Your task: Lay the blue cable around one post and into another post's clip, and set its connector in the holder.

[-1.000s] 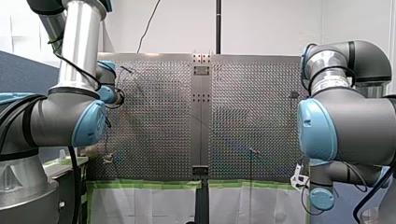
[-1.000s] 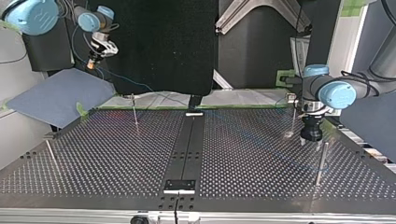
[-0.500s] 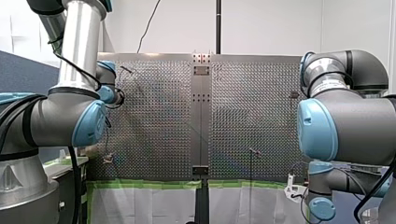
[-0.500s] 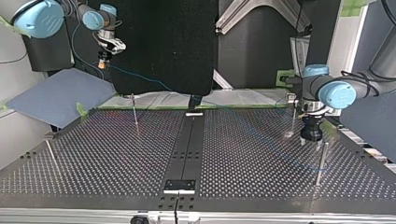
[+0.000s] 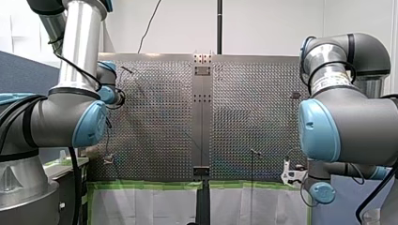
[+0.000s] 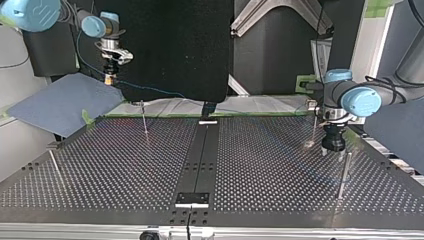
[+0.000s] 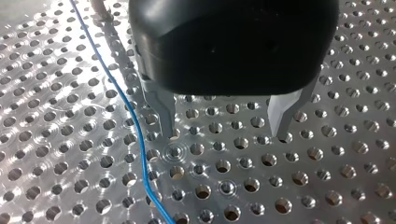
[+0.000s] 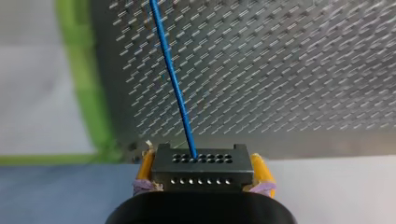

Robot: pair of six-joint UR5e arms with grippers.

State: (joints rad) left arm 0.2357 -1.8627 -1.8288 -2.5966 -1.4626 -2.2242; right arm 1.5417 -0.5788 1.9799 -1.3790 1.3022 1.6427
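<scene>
Right gripper: my right gripper (image 8: 202, 158) is pinching the connector (image 8: 202, 171) between its yellow pads (image 8: 145, 164); in the top view it is hanging beyond the far left corner of the table (image 6: 260, 165), over a blue-grey sheet (image 6: 62, 102)
Connector: a black block with rows of small holes is sitting crosswise in that grip; its holed face is pointing toward the table
Left gripper: my left gripper (image 7: 224, 135) is standing with its jaws spread and nothing between them; its metal fingertips (image 7: 164, 116) are reaching down close to the table, though I cannot tell whether they are touching it
Blue cable: the blue cable (image 8: 170, 77) is leaving one hole of the connector and running straight out over the table; in the left wrist view it is lying on the table just beside one finger of my left gripper, outside the gap
Posts: in the top view one thin post (image 6: 344, 172) is standing near my left gripper; another post (image 6: 144, 120) is standing toward the far left; a third (image 6: 55, 165) is leaning at the left edge
Edge: green tape (image 8: 88, 93) is bordering the table near my right gripper
</scene>
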